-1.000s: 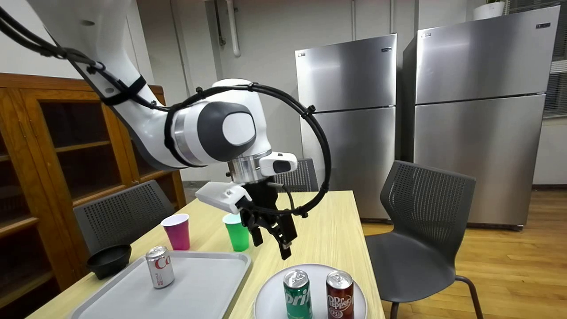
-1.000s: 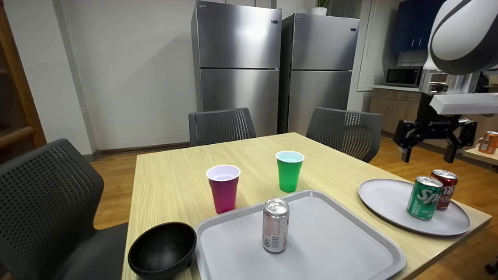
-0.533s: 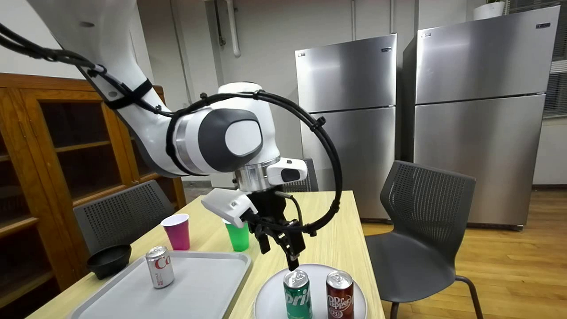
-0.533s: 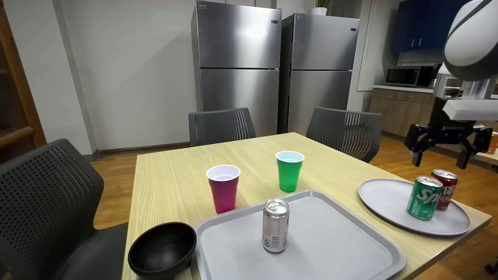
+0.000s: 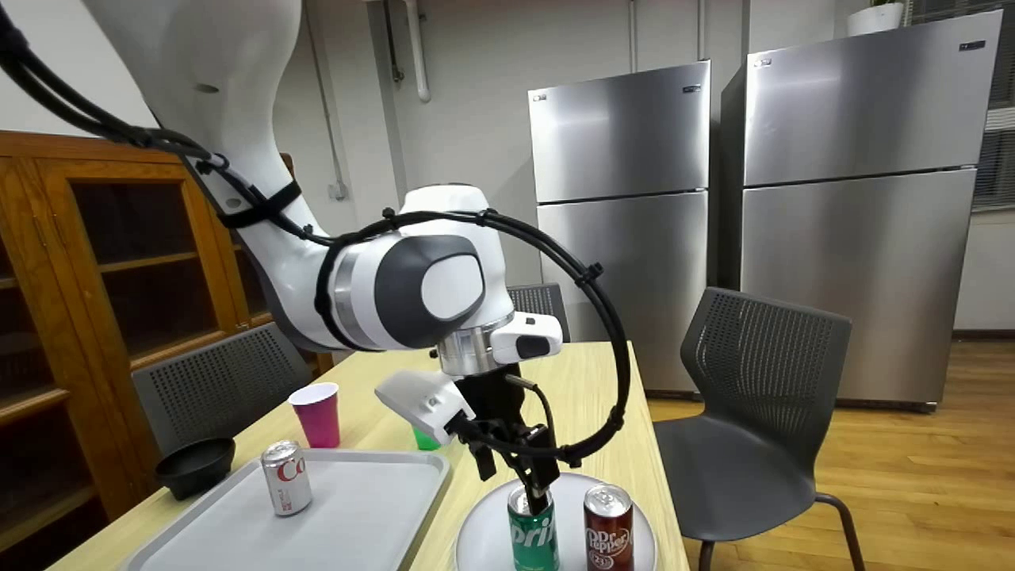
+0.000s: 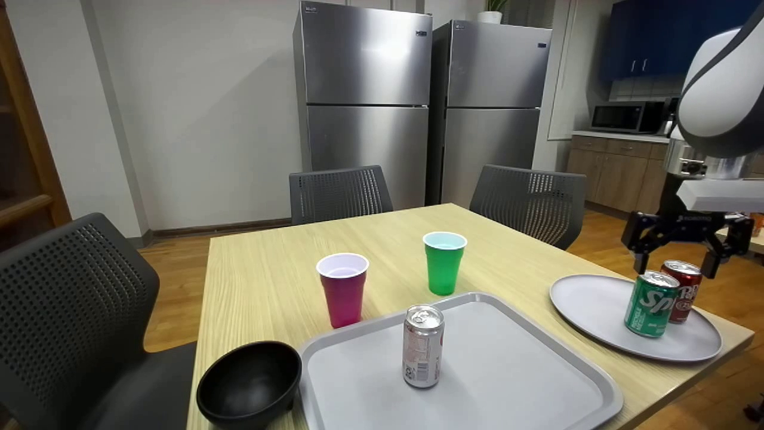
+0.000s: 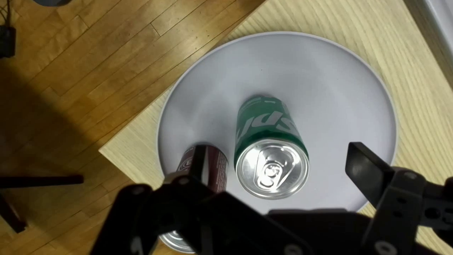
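Black two-fingered gripper (image 6: 675, 269) spread wide and unladen, over an upright green metal Sprite can (image 7: 271, 122)

Gripper condition: the fingers stand far apart and have hold of nothing. In an exterior view one fingertip overlaps the Sprite can's lid; whether it touches could not be confirmed.

Location: the Sprite can stands on a round grey plate (image 6: 588, 298) near the corner of a light wood-grain table (image 6: 394, 230). A dark red metal Dr Pepper can (image 5: 609, 533) stands upright on the same plate, just beside it, a narrow gap between the two.

Governing relation: the Sprite can lies below the gripper, its long axis vertical and roughly in line with the fingers, which point down at a slight tilt. In the wrist view its lid falls between the fingers but off-centre, closer to the finger that overlaps the Dr Pepper can. The white jointed arm (image 5: 428, 277) is the only one in view.

Surroundings: a grey rectangular tray (image 6: 525, 382) bears an upright silver metal can with red lettering (image 5: 286, 478). A purple plastic cup (image 6: 343, 295) and a green plastic cup (image 6: 444, 266) stand near the tray; a round black bowl (image 6: 249, 382) sits just beside it.
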Robot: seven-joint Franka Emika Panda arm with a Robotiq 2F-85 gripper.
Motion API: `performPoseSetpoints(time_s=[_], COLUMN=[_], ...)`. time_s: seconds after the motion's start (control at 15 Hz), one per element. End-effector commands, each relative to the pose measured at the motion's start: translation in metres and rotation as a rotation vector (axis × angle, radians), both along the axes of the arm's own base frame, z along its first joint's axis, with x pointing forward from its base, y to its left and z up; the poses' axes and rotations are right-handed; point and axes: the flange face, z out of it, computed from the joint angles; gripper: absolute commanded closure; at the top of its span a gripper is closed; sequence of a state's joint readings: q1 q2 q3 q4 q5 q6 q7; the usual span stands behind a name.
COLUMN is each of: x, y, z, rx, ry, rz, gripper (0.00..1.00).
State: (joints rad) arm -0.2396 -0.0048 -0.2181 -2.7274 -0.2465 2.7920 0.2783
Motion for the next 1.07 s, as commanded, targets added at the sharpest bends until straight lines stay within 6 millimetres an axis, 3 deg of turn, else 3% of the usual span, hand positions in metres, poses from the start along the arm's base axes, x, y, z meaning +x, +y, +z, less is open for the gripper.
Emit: performPoseSetpoints(time_s=[0.0, 0.53, 1.0], x=[0.014, 0.032, 0.039], y=[-0.011, -0.017, -0.01], z=[-0.016, -0.039, -0.052], rx=[-0.031, -0.04, -0.041], ry=[-0.007, 0.018, 0.04], rz=[-0.012, -0.01, 0.012], gripper=[0.0, 0.0, 0.0])
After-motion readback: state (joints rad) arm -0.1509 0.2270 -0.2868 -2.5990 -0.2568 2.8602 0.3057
